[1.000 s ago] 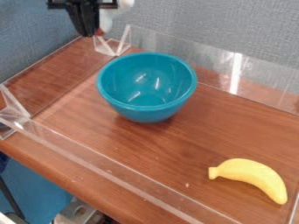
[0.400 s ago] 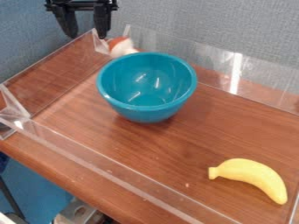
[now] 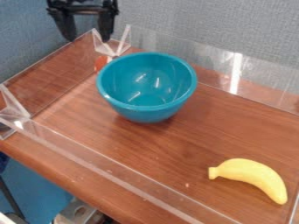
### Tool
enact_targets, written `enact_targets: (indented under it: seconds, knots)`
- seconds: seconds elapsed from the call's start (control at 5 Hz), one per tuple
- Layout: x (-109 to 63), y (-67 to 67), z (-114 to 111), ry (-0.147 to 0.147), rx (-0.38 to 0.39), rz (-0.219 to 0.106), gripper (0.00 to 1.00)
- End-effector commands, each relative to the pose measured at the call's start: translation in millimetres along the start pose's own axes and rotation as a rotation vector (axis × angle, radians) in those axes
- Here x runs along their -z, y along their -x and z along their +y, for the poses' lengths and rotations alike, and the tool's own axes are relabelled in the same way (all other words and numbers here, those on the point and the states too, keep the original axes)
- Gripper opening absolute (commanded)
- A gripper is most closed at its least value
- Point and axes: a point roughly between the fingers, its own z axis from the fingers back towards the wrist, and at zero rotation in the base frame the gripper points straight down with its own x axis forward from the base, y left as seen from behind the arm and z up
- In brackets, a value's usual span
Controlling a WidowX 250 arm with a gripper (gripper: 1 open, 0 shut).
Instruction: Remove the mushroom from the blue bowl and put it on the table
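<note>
The blue bowl [image 3: 145, 86] stands on the table [image 3: 128, 149] left of the middle, and I see nothing inside it. The mushroom [image 3: 107, 53], a small reddish and white shape, lies on the wood just behind the bowl's far left rim, close to the back corner. It is partly blurred by the clear wall there. My gripper [image 3: 86, 30] hangs above that corner, pointing down, its dark fingers [image 3: 65, 24] spread apart with nothing between them. It is above and slightly left of the mushroom, not touching it.
A yellow banana [image 3: 250, 179] lies near the front right. Low clear acrylic walls [image 3: 216, 66] border the tabletop, with a small clear bracket [image 3: 12, 112] at the left edge. A grey-blue wall rises behind.
The gripper went from shut to wide open over the back left corner. The mushroom left its jaws and now rests on the table behind the bowl.
</note>
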Motion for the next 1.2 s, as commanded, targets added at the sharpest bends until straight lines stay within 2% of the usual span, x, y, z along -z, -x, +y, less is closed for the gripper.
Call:
enact_targets:
  seconds: [0.0, 0.4, 0.8, 1.0]
  knots:
    - [1.2, -5.4, -12, -0.010, 0.026, -0.026, 1.00]
    - [35.2, -6.1, -22, -0.041, 0.034, 0.018, 1.00]
    - [62.1, -5.0, -27, -0.067, 0.037, 0.051, 1.00]
    - [72.3, -4.8, -30, -0.078, 0.038, 0.062, 0.00]
